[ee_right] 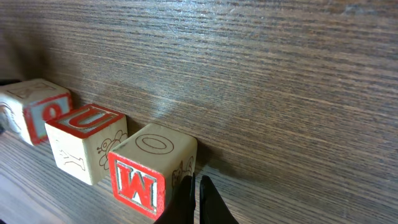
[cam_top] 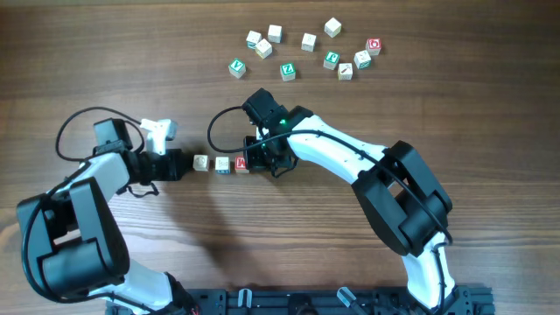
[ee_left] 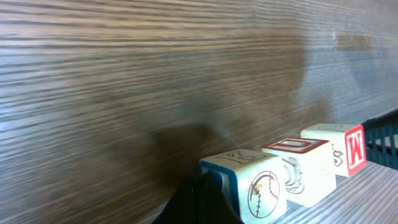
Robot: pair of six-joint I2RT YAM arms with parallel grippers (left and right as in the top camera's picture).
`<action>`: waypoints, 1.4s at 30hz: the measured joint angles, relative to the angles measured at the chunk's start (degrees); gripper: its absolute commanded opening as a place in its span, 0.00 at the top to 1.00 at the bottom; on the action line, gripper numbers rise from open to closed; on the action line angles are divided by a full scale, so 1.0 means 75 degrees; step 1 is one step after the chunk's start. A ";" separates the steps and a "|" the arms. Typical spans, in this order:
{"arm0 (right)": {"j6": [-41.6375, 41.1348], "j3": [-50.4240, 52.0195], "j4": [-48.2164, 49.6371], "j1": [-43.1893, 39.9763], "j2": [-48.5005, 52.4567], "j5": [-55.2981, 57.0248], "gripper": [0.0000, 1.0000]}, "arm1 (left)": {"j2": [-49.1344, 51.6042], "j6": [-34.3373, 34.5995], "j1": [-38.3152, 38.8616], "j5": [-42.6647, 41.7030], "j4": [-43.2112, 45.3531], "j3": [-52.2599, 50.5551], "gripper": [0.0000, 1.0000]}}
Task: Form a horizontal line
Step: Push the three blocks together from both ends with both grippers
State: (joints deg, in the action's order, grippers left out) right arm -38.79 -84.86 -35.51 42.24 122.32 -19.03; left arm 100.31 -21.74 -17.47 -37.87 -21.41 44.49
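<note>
Three pale wooden letter cubes stand in a left-to-right row mid-table: a blue-sided cube (cam_top: 200, 163) with a brown baseball drawing (ee_left: 252, 186), a middle cube (cam_top: 222, 164) with a red-framed side (ee_left: 297, 158), and the red "M" cube (cam_top: 241, 164) (ee_right: 146, 171). My left gripper (cam_top: 181, 164) is shut, its tips (ee_left: 208, 198) close against the blue face at the row's left end. At the right end my right gripper (cam_top: 255, 161) is shut and empty, its fingertips (ee_right: 194, 196) beside the M cube's side.
Several loose cubes (cam_top: 308, 42) lie scattered at the far side of the table, among them green-lettered cubes (cam_top: 288, 70) and a cube with a red round letter (cam_top: 374, 45). The arm bases stand along the near edge.
</note>
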 measured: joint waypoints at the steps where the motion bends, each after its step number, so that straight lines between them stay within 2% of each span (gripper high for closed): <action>1: 0.0000 0.0000 0.0000 0.0000 0.0000 0.0000 0.94 | 0.0000 0.0000 0.0064 0.0003 -0.0003 0.0000 0.96; 25: 0.0000 0.0000 0.0495 0.0000 0.0000 -0.0408 0.94 | 0.0006 -0.0003 0.0216 0.0035 -0.0023 0.0000 0.96; 28: 0.0000 0.0000 0.0510 0.0000 0.0000 -0.0408 0.91 | 0.0006 -0.0003 0.0347 0.0035 -0.0020 0.0000 0.96; 37: -0.0003 0.0000 0.0548 -0.0003 0.0000 -0.0405 0.90 | 0.0012 -0.0003 0.0425 0.0067 0.0003 0.0000 0.96; 42: -0.0006 0.0000 0.0577 0.0000 0.0000 -0.0332 0.95 | 0.0015 -0.0003 0.0434 0.0207 0.0000 0.0000 0.96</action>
State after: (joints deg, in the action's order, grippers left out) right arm -38.83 -84.86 -31.18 42.24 122.32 -21.52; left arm 100.42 -21.76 -14.22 -36.32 -21.41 44.49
